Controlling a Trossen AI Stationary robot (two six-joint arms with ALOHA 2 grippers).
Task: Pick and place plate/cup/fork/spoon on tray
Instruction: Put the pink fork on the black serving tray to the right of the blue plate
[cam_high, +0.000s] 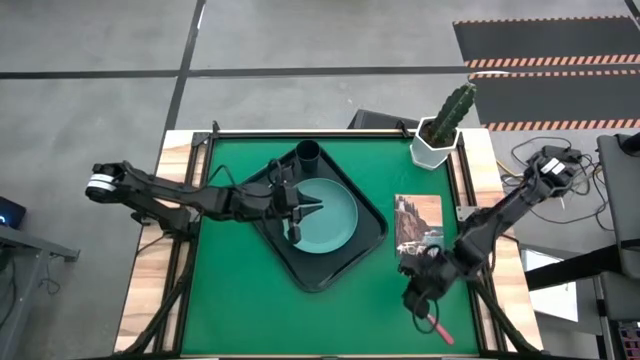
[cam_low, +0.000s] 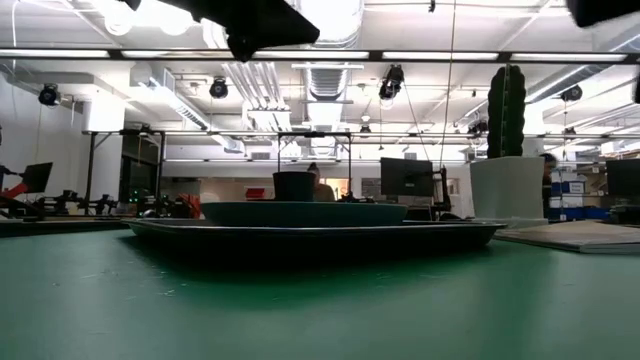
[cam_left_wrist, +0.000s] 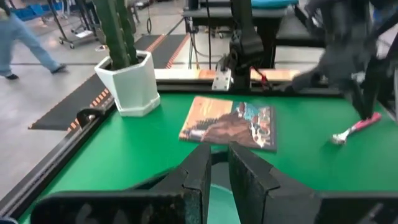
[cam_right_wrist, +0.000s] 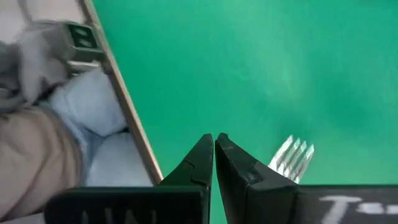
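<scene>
The dark tray (cam_high: 372, 243) lies in the middle of the green mat. The teal plate (cam_high: 338, 222) rests flat in it, and the dark cup (cam_high: 308, 153) stands upright in its far corner. My left gripper (cam_high: 318, 207) hovers over the plate, its fingers (cam_left_wrist: 199, 171) a narrow gap apart and empty. The fork (cam_high: 438, 326) lies on the mat near the front right. My right gripper (cam_high: 418, 300) is shut just above it, and the tines (cam_right_wrist: 292, 158) show beside its fingers (cam_right_wrist: 205, 163).
A picture book (cam_high: 418, 222) lies flat to the right of the tray. A white pot with a cactus (cam_high: 437, 140) stands at the far right corner. The table's wooden right edge (cam_right_wrist: 134, 130) is close to my right gripper. Bare green mat lies in front of the tray.
</scene>
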